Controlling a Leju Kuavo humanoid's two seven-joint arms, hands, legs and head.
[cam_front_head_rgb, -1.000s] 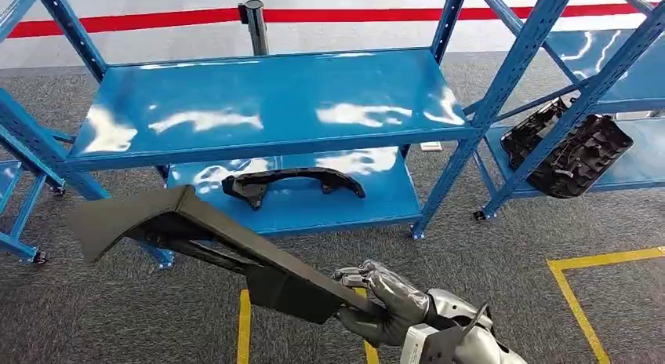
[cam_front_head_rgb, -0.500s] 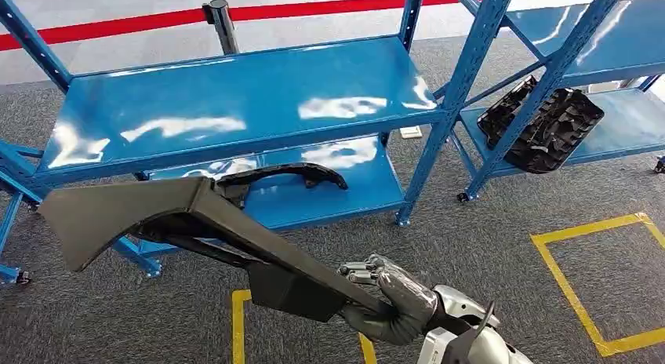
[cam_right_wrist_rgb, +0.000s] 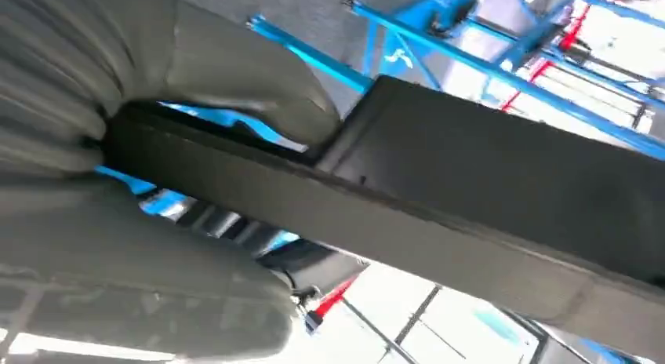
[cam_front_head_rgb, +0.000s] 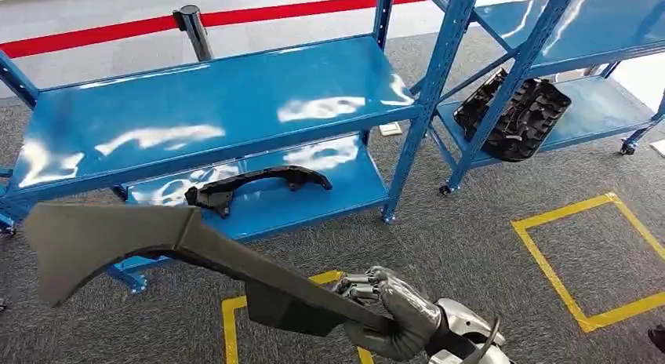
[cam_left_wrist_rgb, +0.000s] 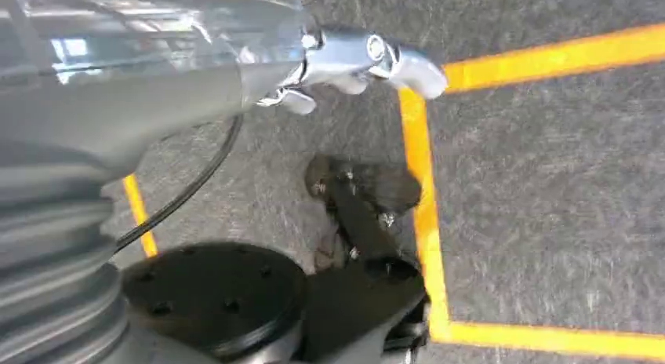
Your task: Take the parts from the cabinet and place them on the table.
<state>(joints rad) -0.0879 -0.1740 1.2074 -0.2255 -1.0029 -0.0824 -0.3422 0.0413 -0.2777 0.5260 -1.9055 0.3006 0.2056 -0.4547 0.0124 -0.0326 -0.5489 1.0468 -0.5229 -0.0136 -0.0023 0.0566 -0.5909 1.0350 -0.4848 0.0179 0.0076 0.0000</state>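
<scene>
Your right hand point(cam_front_head_rgb: 396, 321) grips the long dark trim part point(cam_front_head_rgb: 180, 246) over the carpet; your left hand point(cam_left_wrist_rgb: 353, 62) is open and empty.

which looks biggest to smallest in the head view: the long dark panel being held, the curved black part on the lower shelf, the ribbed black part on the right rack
1. Long dark panel, though it is nearest the camera, which inflates it.
2. Curved black part and ribbed black part: too alike to rank; one is longer, the other bulkier.
</scene>
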